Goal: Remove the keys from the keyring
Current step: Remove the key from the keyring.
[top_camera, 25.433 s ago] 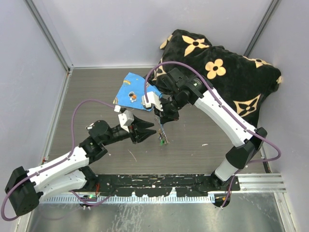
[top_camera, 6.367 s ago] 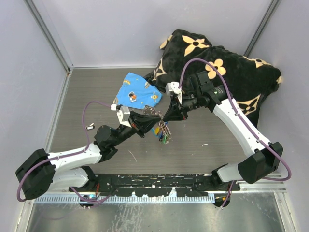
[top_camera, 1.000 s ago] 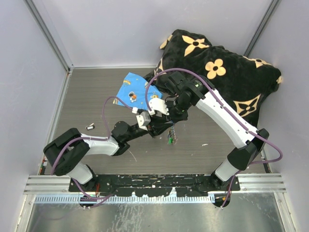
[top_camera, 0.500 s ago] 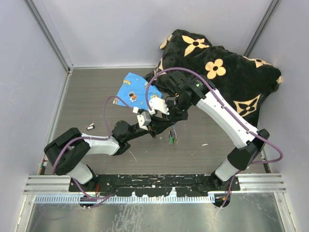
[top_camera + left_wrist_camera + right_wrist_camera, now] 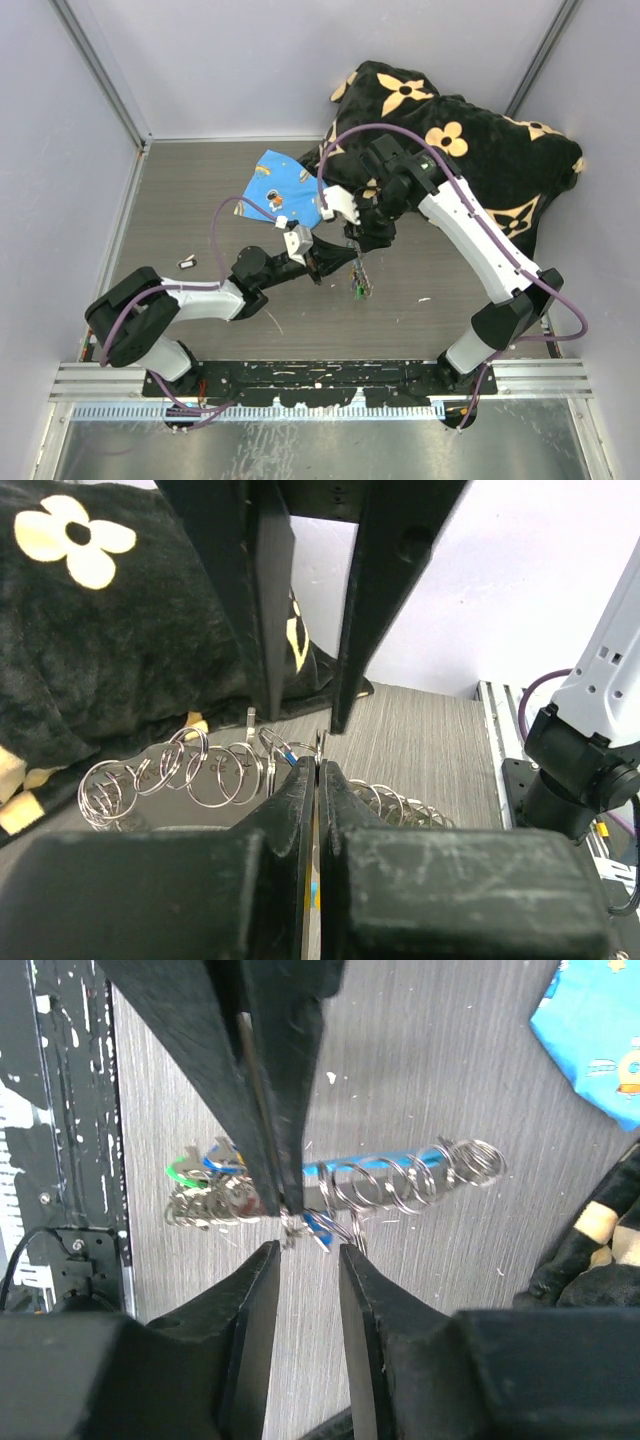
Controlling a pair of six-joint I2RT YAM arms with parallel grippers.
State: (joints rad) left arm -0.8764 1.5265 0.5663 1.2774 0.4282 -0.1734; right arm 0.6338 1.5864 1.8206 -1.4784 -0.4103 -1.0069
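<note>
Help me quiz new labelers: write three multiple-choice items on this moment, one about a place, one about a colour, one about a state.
1. Where does the blue cloth lie relative to the black cushion?
A) on top of it
B) on the table beside it
C) far from it, by the arm bases

2. What colour are the cushion's flowers?
A) red
B) green
C) cream

3. How is the left gripper?
A) wide open
B) shut on the cloth
C) shut on the keyring

Key:
1 B, the top view shows it flat on the table at the cushion's left.
2 C, pale cream petals on black.
3 C, its wrist view shows it pinched tight on a ring.
</note>
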